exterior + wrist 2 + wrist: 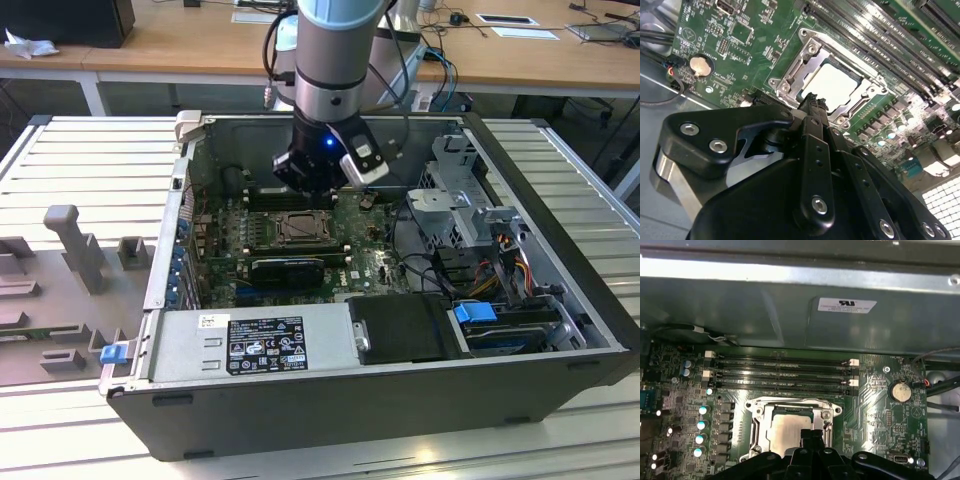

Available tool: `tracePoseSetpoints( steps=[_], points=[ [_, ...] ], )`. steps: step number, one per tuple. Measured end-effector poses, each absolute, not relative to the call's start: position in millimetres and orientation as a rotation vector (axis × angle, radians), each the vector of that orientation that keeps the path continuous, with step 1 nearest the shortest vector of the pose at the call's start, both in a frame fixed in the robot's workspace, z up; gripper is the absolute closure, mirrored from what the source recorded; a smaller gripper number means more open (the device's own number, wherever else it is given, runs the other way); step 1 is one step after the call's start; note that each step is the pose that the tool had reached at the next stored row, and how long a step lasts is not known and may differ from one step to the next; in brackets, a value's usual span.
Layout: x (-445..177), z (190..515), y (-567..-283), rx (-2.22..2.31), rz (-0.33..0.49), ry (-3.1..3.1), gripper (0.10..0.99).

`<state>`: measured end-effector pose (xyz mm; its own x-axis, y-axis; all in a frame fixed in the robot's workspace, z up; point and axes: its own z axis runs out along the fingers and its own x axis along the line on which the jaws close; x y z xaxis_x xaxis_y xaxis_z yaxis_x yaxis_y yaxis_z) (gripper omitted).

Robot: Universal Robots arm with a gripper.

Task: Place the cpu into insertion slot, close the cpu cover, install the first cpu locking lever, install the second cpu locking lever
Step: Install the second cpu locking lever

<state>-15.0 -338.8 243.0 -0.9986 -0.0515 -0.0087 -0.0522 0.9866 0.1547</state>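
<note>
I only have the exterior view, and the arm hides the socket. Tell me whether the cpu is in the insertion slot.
Observer: Yes. In both wrist views the cpu lies flat in the insertion slot, pale face up.
Operator: Report the cpu cover.
Observer: In the second wrist view the cpu cover is down over the socket, its window framing the chip.
Operator: Give me the gripper.
Observer: In the first wrist view the gripper hangs over the socket, fingers together, holding nothing.
</note>
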Motion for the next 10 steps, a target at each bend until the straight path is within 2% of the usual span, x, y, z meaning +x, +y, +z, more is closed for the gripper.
tracePoseSetpoints(
  steps=[10],
  points=[
    [-15.0,245.2,-346.1,-0.081,0.244,3.126,0.980]
  ],
)
